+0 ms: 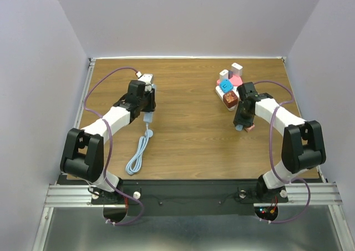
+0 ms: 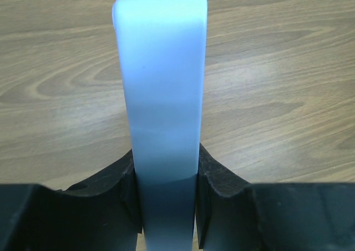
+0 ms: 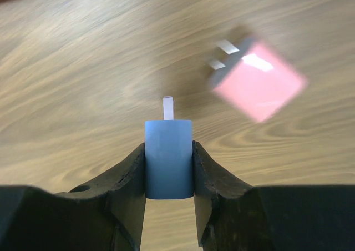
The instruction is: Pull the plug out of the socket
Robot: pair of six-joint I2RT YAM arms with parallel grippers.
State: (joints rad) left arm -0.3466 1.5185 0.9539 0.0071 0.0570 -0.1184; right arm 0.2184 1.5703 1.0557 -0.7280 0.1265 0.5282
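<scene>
Right tool (image 3: 168,151) pinching blue plug (image 3: 168,165), left tool (image 2: 166,159) clamping pale-blue block (image 2: 161,68)

A wood-grain desk (image 1: 188,145) fills the middle, its grain running side to side. Pale lilac walls (image 1: 183,18) close it in at the back and on both sides. A ribbed aluminium rail (image 1: 66,195) runs along the near edge, and a thin metal strip (image 1: 83,95) lines the left edge.

Wood table (image 1: 188,145): lt-blue cable (image 1: 136,159) looped near-left, power strip (image 1: 219,92) far-right, pink plug (image 3: 258,84) nearer, blurred.
</scene>
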